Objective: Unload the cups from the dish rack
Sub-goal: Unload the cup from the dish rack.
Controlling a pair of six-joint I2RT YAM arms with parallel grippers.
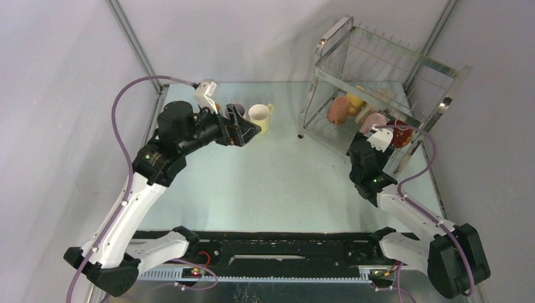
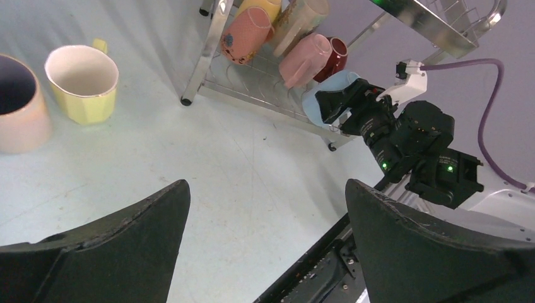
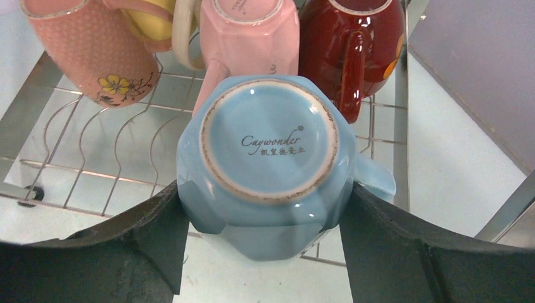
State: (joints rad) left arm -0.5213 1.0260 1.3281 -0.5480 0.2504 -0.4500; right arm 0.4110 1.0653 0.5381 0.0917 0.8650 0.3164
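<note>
**Right pincer clamped on the blue mug at the rack's lower tier; left pincer wide open over the table**

From above, the pale green table (image 1: 265, 183) fills the floor of the cell. The chrome wire dish rack (image 1: 333, 36) stands at about 1 o'clock on it, its upper tier bare and its lower tier crowded with mugs.

The right arm reaches up to 2 o'clock, and its right pincer (image 3: 262, 240) is at the rack's near edge. The overhead view hides what it holds behind the wrist. The right wrist camera shows it: a light blue mug (image 3: 268, 145), upside down with its printed base facing the lens and its handle at 3 o'clock. A black finger presses on each side of the mug, so the pincer is gripping it. The left wrist camera shows the same grip side-on, at the front of the lower tier.

The left arm stretches to 11 o'clock. Its left pincer (image 2: 265, 208) has its jaws spread wide, with nothing between them but bare tabletop.

Behind the blue mug, the right wrist view shows a dark red mug (image 3: 350, 38) at 1 o'clock, a pale pink mug (image 3: 252, 31) at 12, a deep yellow mug (image 3: 151, 22) at 11 and a salmon dotted mug (image 3: 88, 50) with a flower print at 10. Both wrist views show a cream mug (image 2: 301, 24) deeper in the rack.

At least three mugs stand on the table at 11 o'clock: a pale yellow mug (image 1: 260, 117), just beside it a pinkish mug (image 2: 19, 107) with a dark inside, and an orange one mostly hidden behind the left pincer. The pinkish one is half hidden from above by the left arm.
</note>
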